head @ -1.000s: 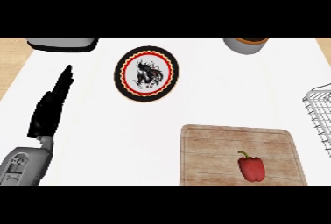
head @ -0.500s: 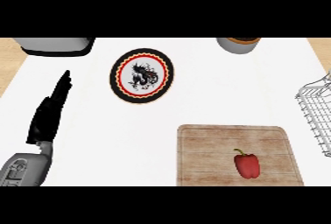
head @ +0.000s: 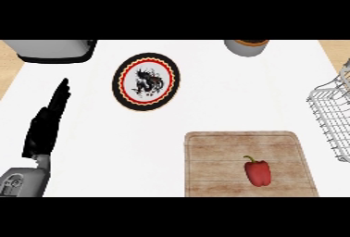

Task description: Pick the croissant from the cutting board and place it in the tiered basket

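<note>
At the counter's left, left hand [head: 46, 125] rests open, fingers straight, holding nothing

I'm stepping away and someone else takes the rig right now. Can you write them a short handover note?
Left robot hand: open, fingers straight, resting at the view's left, holding nothing.
Right robot hand: not in view.
Cutting board: lower centre-right. On it lies a red bell pepper; no croissant shows anywhere.
Wire basket: partly in view at the right edge, nothing seen in it.
Done: nothing picked or placed.
Left: grasp the item on the board and move it to the basket; check first which item is meant.
</note>
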Controlling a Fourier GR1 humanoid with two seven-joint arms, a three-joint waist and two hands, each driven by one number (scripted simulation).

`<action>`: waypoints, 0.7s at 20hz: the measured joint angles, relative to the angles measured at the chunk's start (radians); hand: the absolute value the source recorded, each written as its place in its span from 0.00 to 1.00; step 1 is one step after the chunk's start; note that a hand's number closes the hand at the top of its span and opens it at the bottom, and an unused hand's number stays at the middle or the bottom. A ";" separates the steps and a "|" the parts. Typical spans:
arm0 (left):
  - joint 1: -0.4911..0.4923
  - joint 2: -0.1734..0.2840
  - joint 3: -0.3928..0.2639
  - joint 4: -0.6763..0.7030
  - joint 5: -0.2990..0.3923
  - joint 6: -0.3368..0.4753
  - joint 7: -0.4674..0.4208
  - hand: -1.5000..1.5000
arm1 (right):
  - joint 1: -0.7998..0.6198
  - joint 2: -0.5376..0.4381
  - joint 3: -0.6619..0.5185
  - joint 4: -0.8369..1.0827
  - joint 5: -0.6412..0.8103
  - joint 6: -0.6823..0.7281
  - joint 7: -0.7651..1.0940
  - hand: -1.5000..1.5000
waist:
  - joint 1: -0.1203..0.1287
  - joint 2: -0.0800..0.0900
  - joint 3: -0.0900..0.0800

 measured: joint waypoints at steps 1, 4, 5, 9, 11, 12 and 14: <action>0.012 -0.003 -0.002 -0.005 -0.005 0.002 -0.006 0.50 | 0.012 0.002 -0.010 -0.013 -0.014 -0.002 -0.007 1.00 | -0.001 0.000 0.000; 0.009 -0.009 -0.003 -0.027 -0.009 0.002 0.017 0.50 | 0.046 0.014 -0.042 -0.046 -0.054 -0.011 -0.021 1.00 | -0.003 -0.001 0.000; 0.003 -0.007 0.004 -0.025 -0.006 -0.001 0.024 0.50 | 0.054 0.020 -0.056 -0.057 -0.073 -0.012 -0.027 1.00 | -0.005 -0.001 0.000; 0.008 -0.004 0.011 -0.024 -0.003 -0.008 0.022 0.50 | 0.106 0.064 -0.145 -0.125 -0.148 -0.066 -0.024 0.00 | -0.011 -0.002 0.000; 0.018 -0.001 0.017 -0.021 -0.003 -0.013 0.009 0.50 | 0.143 0.085 -0.172 -0.156 -0.174 -0.091 -0.028 0.00 | -0.011 -0.002 0.000; 0.021 -0.004 0.016 -0.018 -0.005 -0.012 0.003 0.50 | 0.161 0.104 -0.178 -0.177 -0.179 -0.109 -0.029 0.00 | -0.011 -0.002 0.000; 0.010 -0.008 0.015 -0.013 -0.012 -0.008 0.011 0.50 | 0.185 0.132 -0.183 -0.223 -0.184 -0.150 -0.035 0.00 | -0.011 -0.001 0.000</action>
